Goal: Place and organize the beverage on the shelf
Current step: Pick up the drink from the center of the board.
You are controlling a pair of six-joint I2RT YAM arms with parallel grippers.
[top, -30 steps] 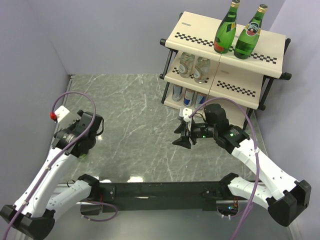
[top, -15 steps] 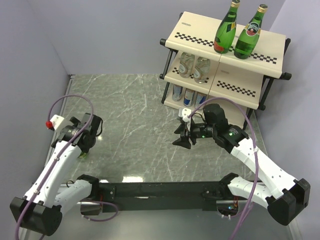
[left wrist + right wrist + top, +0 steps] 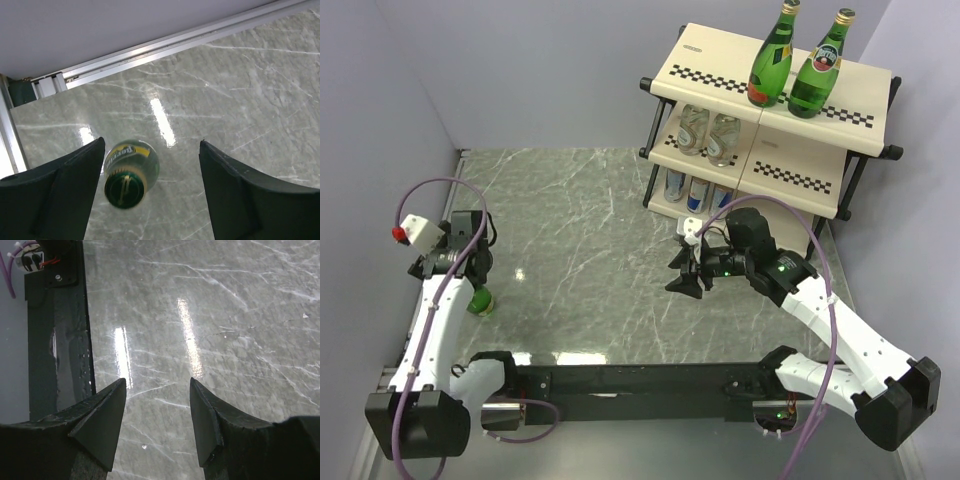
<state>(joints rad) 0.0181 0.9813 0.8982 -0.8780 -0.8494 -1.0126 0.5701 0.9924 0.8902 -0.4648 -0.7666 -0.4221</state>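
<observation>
swung leftward, the left gripper [image 3: 151, 145] straddles the green bottle [image 3: 128, 171], jaws spread, bottle seemingly just beside one finger.

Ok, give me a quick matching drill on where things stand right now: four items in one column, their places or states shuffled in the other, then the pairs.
1. lone green bottle
2. clear bottles
3. cans
4. right gripper

A. bottom tier of the shelf
B. open above the table, holding nothing
C. standing on the table between the open fingers of the left gripper
D. middle tier of the shelf

Pairs: 1-C, 2-D, 3-A, 4-B
</observation>
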